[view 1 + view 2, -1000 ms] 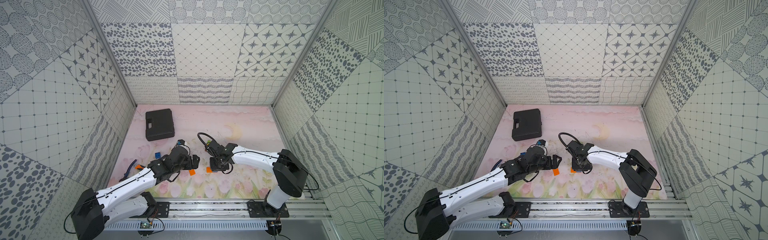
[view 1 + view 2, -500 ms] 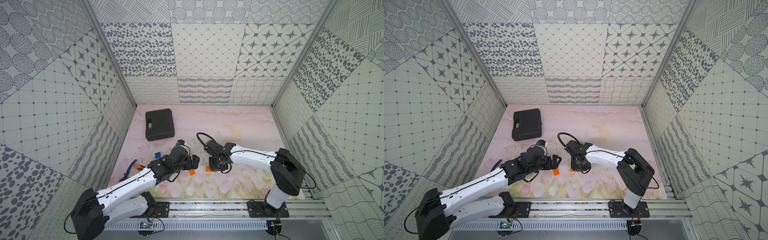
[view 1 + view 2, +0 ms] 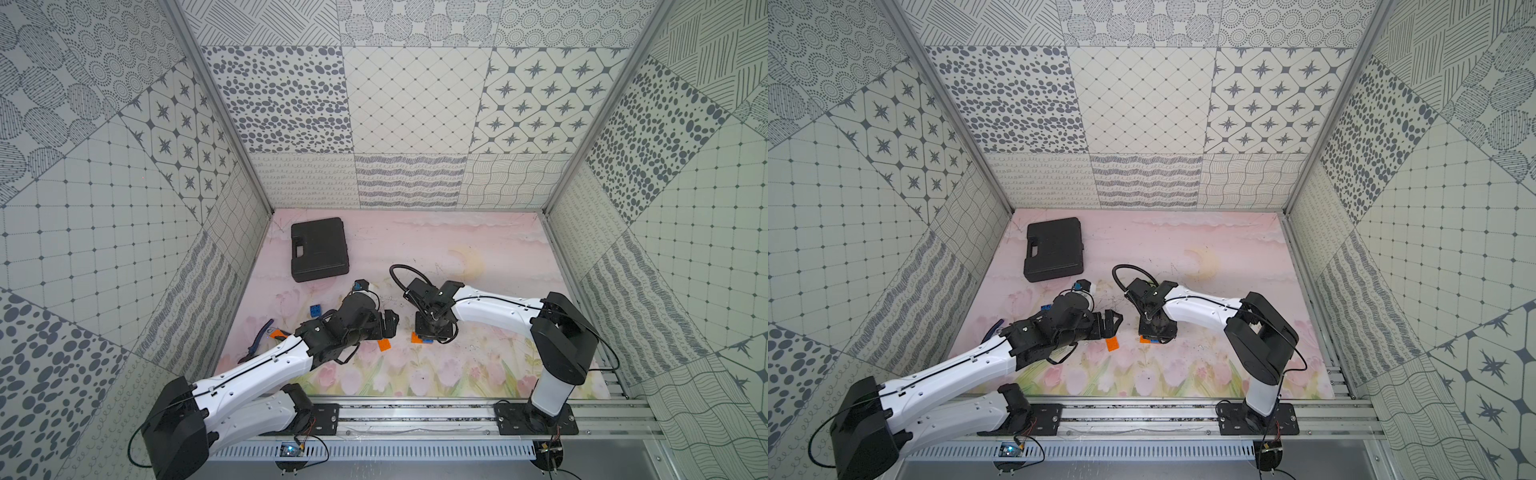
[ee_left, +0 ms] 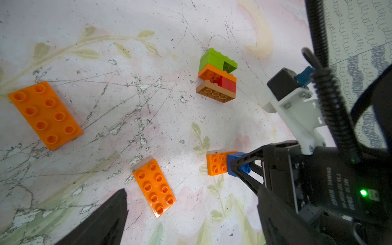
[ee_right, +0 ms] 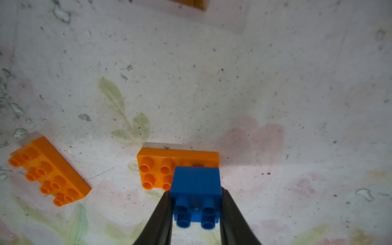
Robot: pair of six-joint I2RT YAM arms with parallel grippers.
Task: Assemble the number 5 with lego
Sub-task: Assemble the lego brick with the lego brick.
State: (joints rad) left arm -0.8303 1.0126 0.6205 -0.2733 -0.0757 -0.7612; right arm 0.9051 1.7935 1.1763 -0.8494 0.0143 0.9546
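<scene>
My right gripper (image 5: 196, 212) is shut on a blue square brick (image 5: 196, 186), which sits on one half of an orange oblong (image 5: 157, 167) lying on the mat. In both top views this pair shows under the right gripper (image 3: 432, 332), with the blue brick (image 3: 1154, 340) just peeking out. A loose orange oblong (image 4: 154, 187) lies close to one finger of my left gripper (image 4: 191, 222), which is open and empty. A joined stack of green, orange, red and brown bricks (image 4: 216, 76) lies farther off. A wide orange plate (image 4: 44, 115) lies apart.
A black case (image 3: 319, 249) lies at the back left of the mat. A blue-handled tool (image 3: 257, 338) lies by the left wall, partly under my left arm. Another blue square brick (image 3: 315, 311) sits between the case and the left arm.
The right arm's elbow has swung a little to the left while its gripper stays on the blue brick. The left arm has not moved.
</scene>
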